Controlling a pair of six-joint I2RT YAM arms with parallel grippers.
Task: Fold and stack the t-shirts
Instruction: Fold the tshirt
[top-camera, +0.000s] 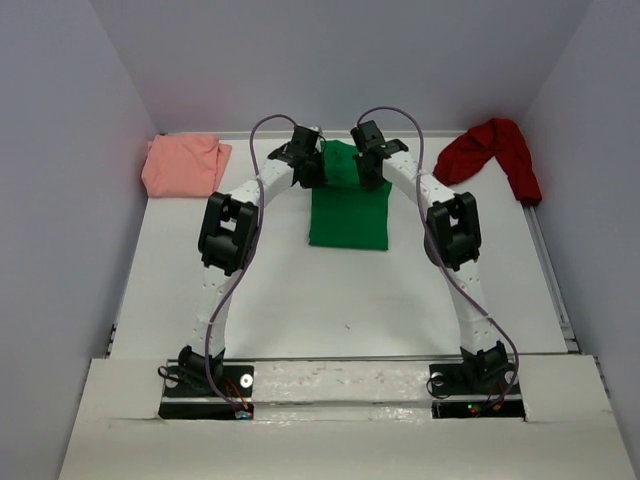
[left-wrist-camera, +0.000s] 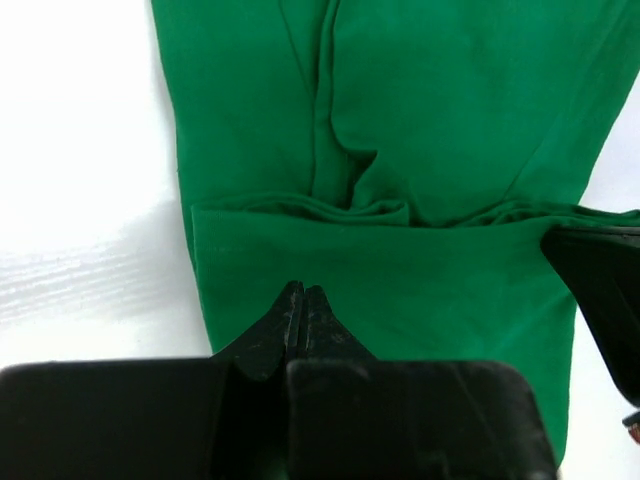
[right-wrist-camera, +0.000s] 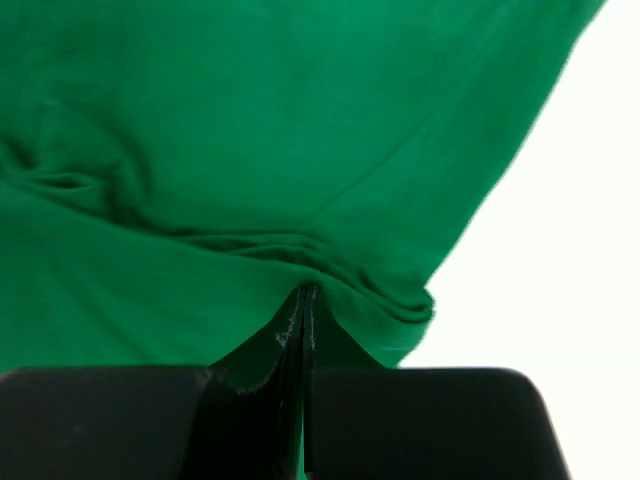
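Overhead, a white table (top-camera: 330, 300) sits boxed in by pale grey walls (top-camera: 340, 60) on the left, far and right sides. The green t-shirt (top-camera: 348, 215) lies partly folded at the far middle. The pink t-shirt (top-camera: 183, 165) is folded flat in the far left corner, and the dark red t-shirt (top-camera: 495, 155) is crumpled in the far right corner. The left gripper (top-camera: 308, 175) and right gripper (top-camera: 375, 175) both reach the fold across the green one's middle.

From the left wrist, the left gripper (left-wrist-camera: 298, 305) has its jaws pressed together over a folded-over green hem; whether it pinches cloth cannot be told.

From the right wrist, the right gripper (right-wrist-camera: 303, 300) is closed with green folds gathering into its tips, and white table shows to the right.
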